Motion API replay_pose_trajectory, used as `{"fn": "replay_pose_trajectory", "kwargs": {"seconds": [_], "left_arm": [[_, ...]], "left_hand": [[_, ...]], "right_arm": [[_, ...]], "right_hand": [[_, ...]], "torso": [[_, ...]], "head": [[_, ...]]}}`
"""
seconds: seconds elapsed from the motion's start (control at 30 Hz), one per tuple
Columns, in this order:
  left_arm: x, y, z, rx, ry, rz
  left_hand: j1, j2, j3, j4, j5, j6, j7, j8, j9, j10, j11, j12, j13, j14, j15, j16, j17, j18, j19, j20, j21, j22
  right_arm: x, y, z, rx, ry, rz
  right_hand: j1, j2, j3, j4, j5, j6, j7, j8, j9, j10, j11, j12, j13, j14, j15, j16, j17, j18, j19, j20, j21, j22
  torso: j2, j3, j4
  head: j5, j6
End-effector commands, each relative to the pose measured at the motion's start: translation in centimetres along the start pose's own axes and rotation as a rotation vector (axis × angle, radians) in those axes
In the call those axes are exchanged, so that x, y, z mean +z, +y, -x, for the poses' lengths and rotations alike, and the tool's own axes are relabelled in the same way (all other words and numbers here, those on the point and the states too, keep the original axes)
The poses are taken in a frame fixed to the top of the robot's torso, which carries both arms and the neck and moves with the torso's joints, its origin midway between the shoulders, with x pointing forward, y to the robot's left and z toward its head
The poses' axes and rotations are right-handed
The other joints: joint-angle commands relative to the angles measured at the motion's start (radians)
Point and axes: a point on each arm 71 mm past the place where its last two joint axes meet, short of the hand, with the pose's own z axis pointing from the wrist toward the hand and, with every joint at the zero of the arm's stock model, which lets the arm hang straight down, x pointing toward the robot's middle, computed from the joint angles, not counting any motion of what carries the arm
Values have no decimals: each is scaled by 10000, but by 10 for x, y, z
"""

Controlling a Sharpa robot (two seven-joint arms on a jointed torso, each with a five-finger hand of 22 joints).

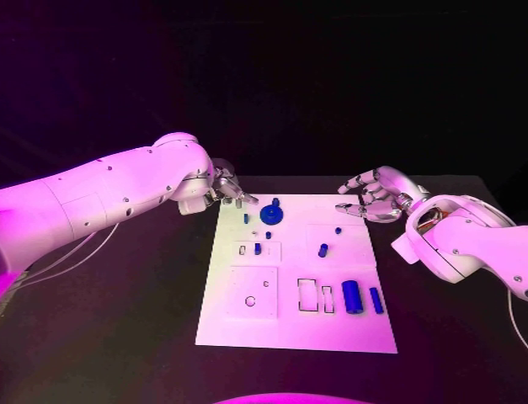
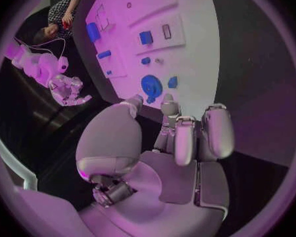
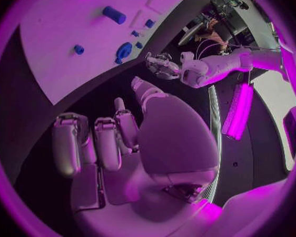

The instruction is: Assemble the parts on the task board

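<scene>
Both hands, left hand (image 1: pixel 225 187) and right hand (image 1: pixel 378 195), are hovering released at the board's (image 1: pixel 290 332) far edge; parts (image 1: pixel 352 296) are looking light, rigid, slippery, so pinching them across the sides seems best.

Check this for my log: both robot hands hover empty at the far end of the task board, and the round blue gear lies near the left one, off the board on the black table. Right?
Not quite. The round blue gear lies on the white task board, at its far end, not on the black table; the head view shows it. The rest holds: the left robot hand and right robot hand hover there empty.
</scene>
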Motion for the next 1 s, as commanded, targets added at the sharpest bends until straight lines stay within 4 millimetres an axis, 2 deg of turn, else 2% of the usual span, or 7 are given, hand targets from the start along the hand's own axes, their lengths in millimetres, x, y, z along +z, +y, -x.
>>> {"fn": "replay_pose_trajectory", "kwargs": {"seconds": [0.03, 0.23, 0.33, 0.57, 1.0], "left_arm": [[5, 0, 0, 443, 438, 136], [15, -2, 0, 362, 381, 273], [18, -3, 1, 323, 344, 303], [24, -2, 0, 306, 472, 424], [33, 5, -10, 299, 807, 651]], "left_hand": [[-58, 37, -59, -13, 20, 48, 28, -19, -14, -56, 14, -10, -15, 942, 64, -3, 2345, -34, 15, 63, -10, -17], [35, 100, -61, -35, 44, 91, 19, -1, -30, -71, 8, 4, -9, 942, 62, 0, 2350, -33, 11, 65, -9, -13], [78, 114, -60, -42, 50, 103, 15, 4, -37, -54, 5, 31, 23, 949, 60, 12, 2369, -36, 19, 65, 0, 4], [99, 124, -63, -39, 49, 125, 10, 15, -39, -49, 2, 41, 32, 958, 59, 30, 2397, -42, 33, 65, 15, 35], [167, 138, -75, -44, 47, 178, -3, 43, -46, -47, -8, 59, 40, 965, 53, 43, 2417, -45, 39, 64, 24, 51]], "right_arm": [[0, 2, -1, -87, 32, 179], [0, 2, -1, -92, 41, 187], [0, 2, -1, -92, 37, 186], [-1, 2, -1, -85, 28, 206], [-1, 3, -1, -75, 28, 243]], "right_hand": [[-72, -50, 52, 13, 38, 28, -14, 35, -14, -36, 5, -37, 517, 740, 9, -36, 1436, 64, 156, -7, -26, 1850], [-72, -50, 52, 13, 38, 28, -14, 35, -14, -36, 5, -37, 517, 740, 9, -36, 1436, 64, 156, -7, -26, 1850], [-72, -50, 52, 13, 38, 28, -14, 35, -14, -36, 5, -37, 517, 740, 9, -36, 1436, 64, 156, -7, -26, 1850], [-72, -50, 52, 13, 38, 28, -14, 35, -14, -36, 5, -37, 517, 740, 9, -36, 1436, 64, 156, -7, -26, 1850], [-72, -50, 52, 13, 38, 28, -14, 35, -14, -36, 5, -37, 517, 740, 9, -36, 1436, 64, 156, -7, -26, 1850]], "torso": [[10, -16, -13], [33, -26, -35], [32, -19, -48], [20, -15, -20], [23, -17, -26]], "head": [[-15, -30], [-42, -31], [-36, -36], [-32, -50], [-24, -80]]}}
